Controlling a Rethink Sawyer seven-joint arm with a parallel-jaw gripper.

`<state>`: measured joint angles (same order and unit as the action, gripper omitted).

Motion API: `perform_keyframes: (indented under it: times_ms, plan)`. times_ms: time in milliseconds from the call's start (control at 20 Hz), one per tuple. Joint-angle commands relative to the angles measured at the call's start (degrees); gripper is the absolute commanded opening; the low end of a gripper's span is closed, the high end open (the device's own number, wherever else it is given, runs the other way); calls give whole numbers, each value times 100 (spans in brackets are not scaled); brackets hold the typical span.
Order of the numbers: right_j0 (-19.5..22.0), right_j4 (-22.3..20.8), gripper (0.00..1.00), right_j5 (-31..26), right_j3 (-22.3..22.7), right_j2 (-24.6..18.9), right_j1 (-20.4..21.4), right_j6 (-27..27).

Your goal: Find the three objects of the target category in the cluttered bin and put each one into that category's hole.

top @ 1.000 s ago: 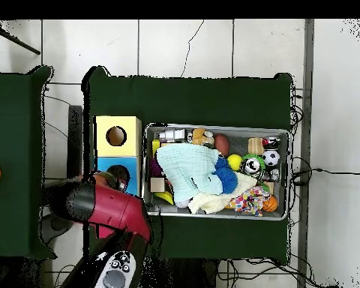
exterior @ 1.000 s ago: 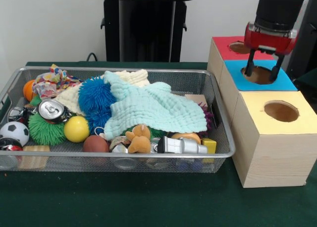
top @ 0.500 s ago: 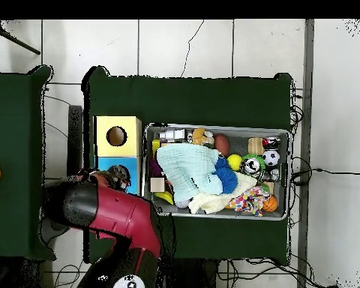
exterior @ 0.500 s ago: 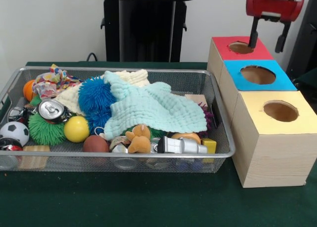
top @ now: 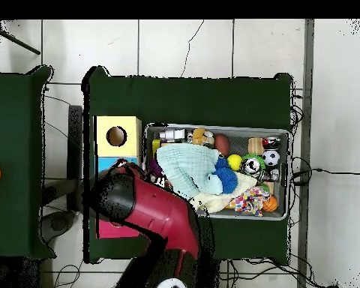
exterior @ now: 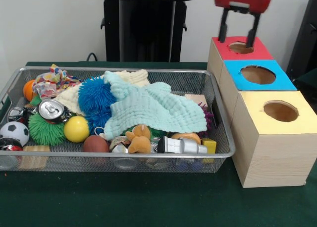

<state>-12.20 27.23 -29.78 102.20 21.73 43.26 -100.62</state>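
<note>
The bin [exterior: 114,69] is a wide silver wire mesh basket on the green table, full of clutter; it also shows in the overhead view [top: 220,127]. A mint cloth [exterior: 153,108] lies over the middle. Around it are a blue fuzzy ball [exterior: 94,94], a yellow ball [exterior: 76,129], a soda can [exterior: 51,109], a soccer ball [exterior: 14,133] and a plush toy [exterior: 138,138]. Three wooden boxes with holes stand right of the bin: red top [exterior: 257,53], blue top [exterior: 282,81], yellow top [exterior: 257,108]. My gripper [exterior: 237,41] hangs open and empty above the blue box's edge nearest the bin.
A green spiky ball [exterior: 44,130], a brown ball [exterior: 95,144], a silver and black object [exterior: 181,145] and a yellow block [exterior: 209,145] lie along the bin's front. In the overhead view my red arm [top: 149,214] covers the blue box and the bin's corner.
My gripper has risen from the blue box's hole and moved left in the front view, to above the blue box's edge nearest the bin. It stays open and empty.
</note>
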Motion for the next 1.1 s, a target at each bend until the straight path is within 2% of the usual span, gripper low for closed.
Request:
perform_keyframes:
  times_ms: [50, 150, 300, 450, 650, 800, 1000, 1100]
  plan:
    - [1104, -813, 100, -188, 180, -557, 105, 767]
    - [1463, -949, 100, -55, 304, -833, 135, 933]
    - [1843, -1208, 100, 319, 479, -1222, 92, 878]
    - [2067, -1385, 100, 790, 682, -1614, -83, 586]
    - [2249, -1701, 100, 1174, 787, -1908, -275, 321]
    - [2380, -1945, 100, 1196, 842, -2035, -252, 280]
    - [2671, -2140, 100, 1057, 1171, -2254, 67, 274]
    - [2762, -2181, 100, 767, 1244, -2304, 287, 256]
